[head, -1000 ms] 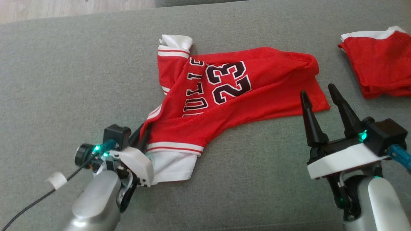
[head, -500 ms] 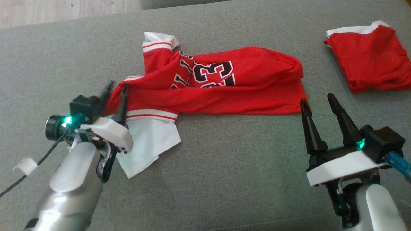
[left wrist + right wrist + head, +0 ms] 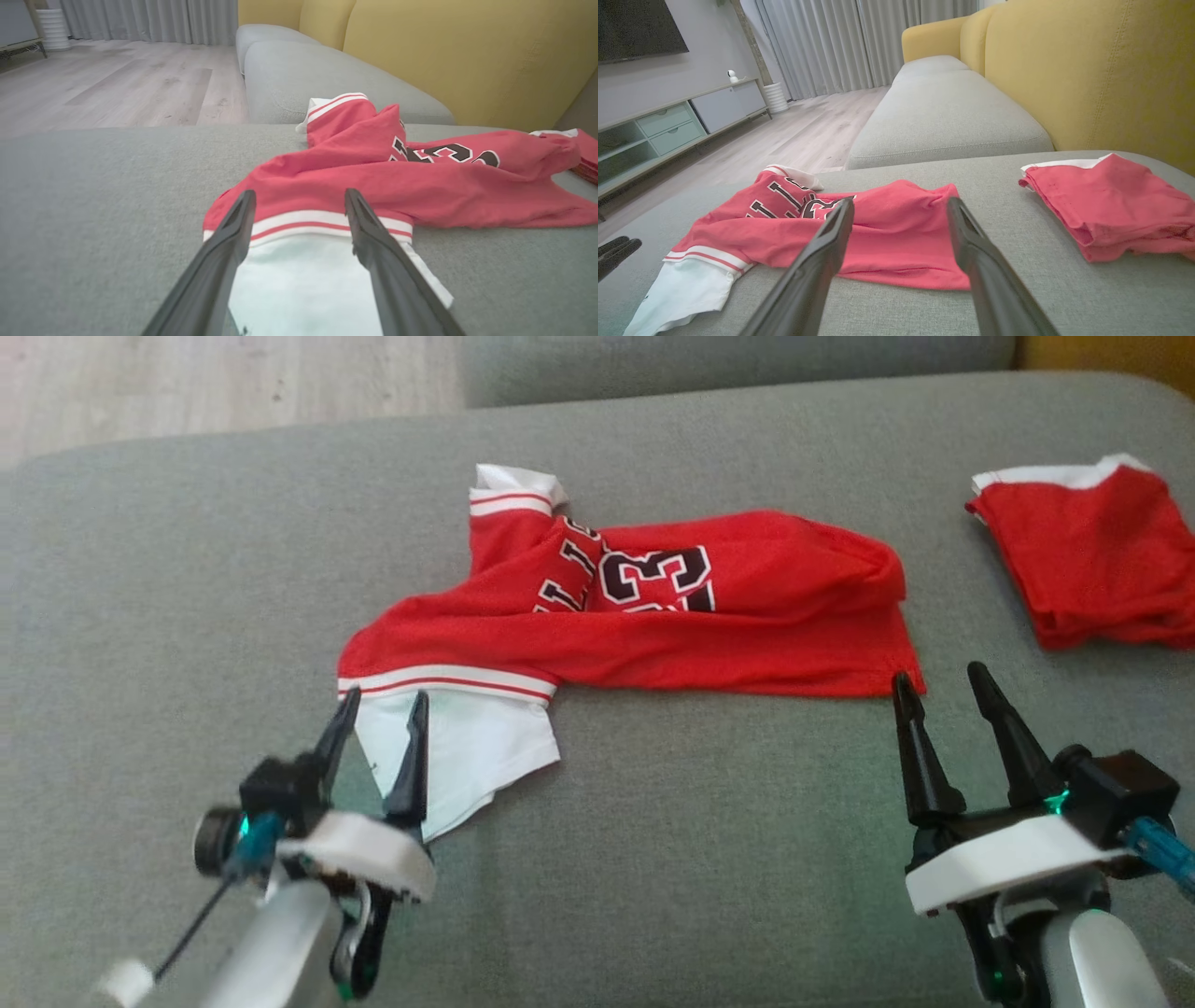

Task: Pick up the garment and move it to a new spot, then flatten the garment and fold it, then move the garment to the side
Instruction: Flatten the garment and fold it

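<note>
Lying on the grey sofa seat (image 3: 700, 859), roughly mid-cushion: the garment (image 3: 747, 653), a red jersey with white-trimmed sleeves, bunched and part-doubled over itself, its black number (image 3: 653, 579) half hidden; not flat yet, not folded. Nearest the robot, its white sleeve (image 3: 467, 756), splayed out toward the left claw (image 3: 385, 698); that claw spread wide and gripping nothing, fingers poised over the sleeve near its striped band; whether brushing the cloth or just above it, hard to tell. Right claw (image 3: 939, 675) likewise spread wide and empty, tips just beside the jersey's near hem corner (image 3: 906, 683); probably parked there to take that corner next. Judging by the lie of the cloth: set down at its new spot, not yet being flattened; claws stationed at opposite near ends, likely so as to draw the jersey taut sideways and lift the doubled layer off the number. Well apart at the far right, a second red garment (image 3: 1092, 560), folded in a neat stack; presumably kept there to leave the working patch free; worth steering clear of when dragging the hem that way.
</note>
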